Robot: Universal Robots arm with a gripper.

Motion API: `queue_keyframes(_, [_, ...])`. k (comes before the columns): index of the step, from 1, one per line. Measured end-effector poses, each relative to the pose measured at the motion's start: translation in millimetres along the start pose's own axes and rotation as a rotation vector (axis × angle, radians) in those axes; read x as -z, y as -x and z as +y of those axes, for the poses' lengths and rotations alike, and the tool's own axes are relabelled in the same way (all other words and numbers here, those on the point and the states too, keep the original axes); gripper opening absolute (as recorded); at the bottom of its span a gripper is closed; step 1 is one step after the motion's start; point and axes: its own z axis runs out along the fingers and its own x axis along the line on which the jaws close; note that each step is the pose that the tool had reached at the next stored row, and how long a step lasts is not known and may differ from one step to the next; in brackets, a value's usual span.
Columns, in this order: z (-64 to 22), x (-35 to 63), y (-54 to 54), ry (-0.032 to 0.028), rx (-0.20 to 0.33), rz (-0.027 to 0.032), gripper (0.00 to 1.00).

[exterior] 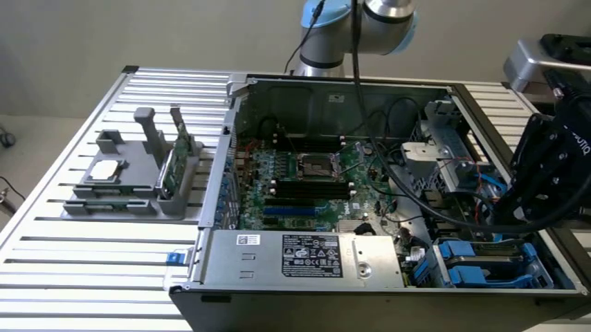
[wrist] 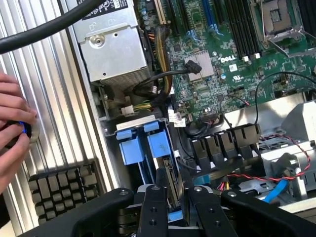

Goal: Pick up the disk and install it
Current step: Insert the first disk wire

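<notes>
- Claw [wrist: 177,195] is pinching the disk [wrist: 169,180] edge-on at the drive bay [exterior: 485,266], the case's [exterior: 351,84] 4 o'clock, exterior view.
- Likely risk: a tilting disk jamming in the bay, or snagging nearby cables [wrist: 256,174].

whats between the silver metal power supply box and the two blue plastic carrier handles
In the wrist view: looped black cables, a small white plastic connector and yellow wires.
</notes>
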Motion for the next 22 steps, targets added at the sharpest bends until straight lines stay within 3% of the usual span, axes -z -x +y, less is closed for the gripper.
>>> queue_keyframes(8, [0.6, 11.8, -0.1, 0.0007, -0.101, -0.0056, 0.25])
queue_keyframes(22, [0.7, 13.6, -0.1, 0.0024, -0.282, -0.0153, 0.25])
